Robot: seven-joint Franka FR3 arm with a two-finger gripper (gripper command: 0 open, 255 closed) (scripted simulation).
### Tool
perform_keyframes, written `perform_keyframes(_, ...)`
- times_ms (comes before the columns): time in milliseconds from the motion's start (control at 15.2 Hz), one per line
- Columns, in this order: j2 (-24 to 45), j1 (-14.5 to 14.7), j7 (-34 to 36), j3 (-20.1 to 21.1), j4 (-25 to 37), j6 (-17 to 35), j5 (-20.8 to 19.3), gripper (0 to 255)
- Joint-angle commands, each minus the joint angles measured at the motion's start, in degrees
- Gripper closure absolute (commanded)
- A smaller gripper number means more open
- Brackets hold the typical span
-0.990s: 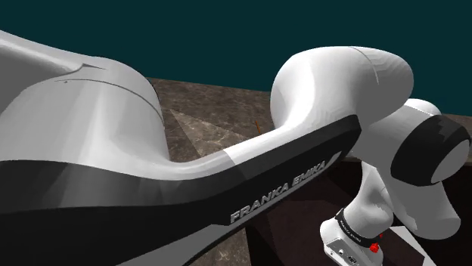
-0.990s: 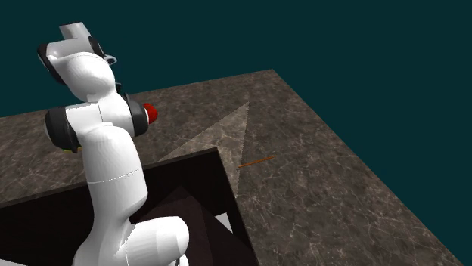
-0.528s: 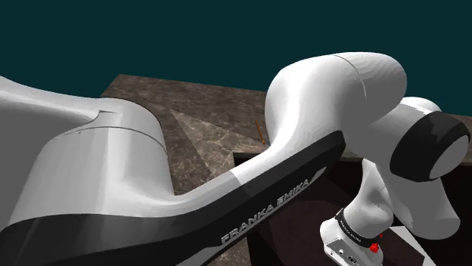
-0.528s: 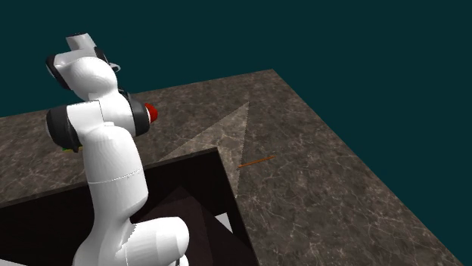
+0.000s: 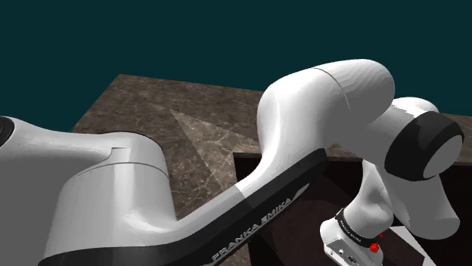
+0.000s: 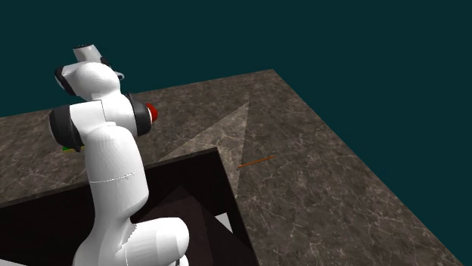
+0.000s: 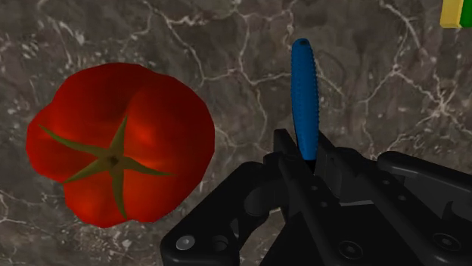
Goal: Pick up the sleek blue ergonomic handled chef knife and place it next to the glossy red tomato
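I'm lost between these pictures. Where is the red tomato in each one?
Shoulder view: the white arm stands in front of much of the marble countertop.
Second exterior view: the tomato peeks out just right of the arm's dark joint.
Wrist view: the tomato lies beside the gripper, which clasps the blue knife handle.
Shared landmark: the veined marble countertop; both outside views show its pale triangle.

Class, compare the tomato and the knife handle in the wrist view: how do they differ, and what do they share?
The tomato is red with a green stalk; the knife handle is blue. The tomato is round and lobed; the handle is long and slim. The tomato lies free; the handle is clasped by the gripper. Both show against the marbled surface.
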Motion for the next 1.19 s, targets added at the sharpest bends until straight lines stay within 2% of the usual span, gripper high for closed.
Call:
perform_keyframes(0, 0.66, 0.06, 0.15, -0.14, -0.5, 1.16, -0.22, 255)
perform_keyframes(462, 2.31, -0.06, 0.69, -0.58, -3.4, 5.59, -0.89, 255)
perform_keyframes(924, 2.31, -0.06, 0.69, -0.58, -3.4, 5.59, -0.89, 255)
perform_keyframes(990, 2.31, -0.06, 0.69, -0.58, -3.4, 5.59, -0.89, 0)
perform_keyframes(1122, 2.31, -0.06, 0.69, -0.58, -3.4, 5.59, -0.89, 0)
